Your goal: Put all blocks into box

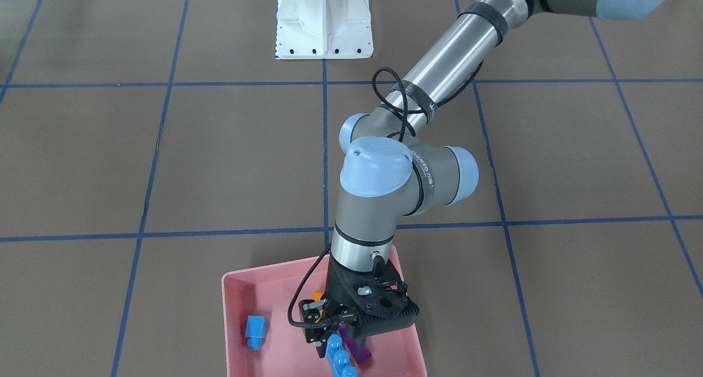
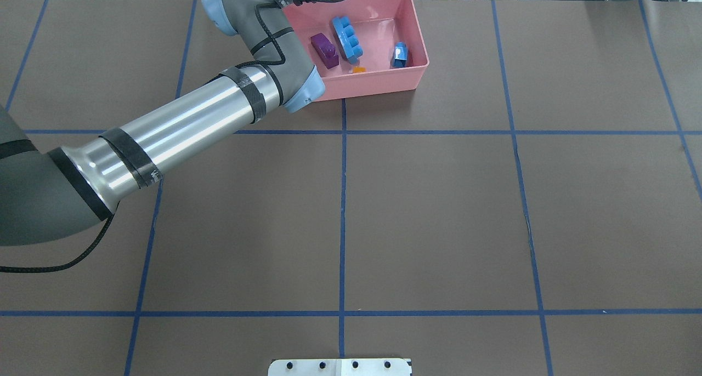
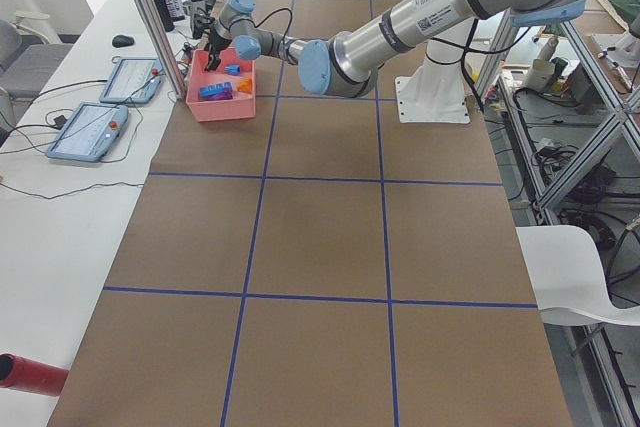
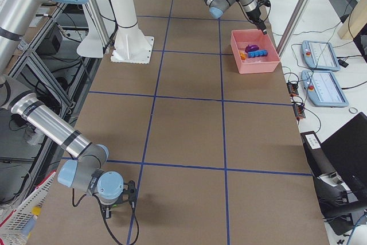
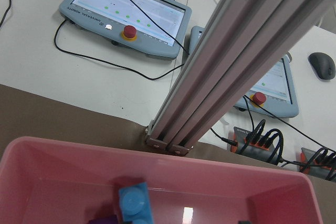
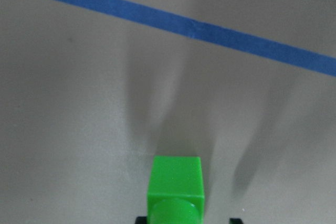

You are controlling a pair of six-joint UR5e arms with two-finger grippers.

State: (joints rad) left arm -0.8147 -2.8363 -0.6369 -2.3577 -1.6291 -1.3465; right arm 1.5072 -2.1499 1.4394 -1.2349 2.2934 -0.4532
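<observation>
Right gripper [image 6: 186, 219] | open, astride the green block [image 6: 175, 184] | centre your jaws on the block, square to its sides, before closing

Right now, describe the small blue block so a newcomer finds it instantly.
Find the pink box at the table's far edge in the overhead view. The small blue block lies alone near its right end. The long blue block is bigger and beside the purple block.
</observation>
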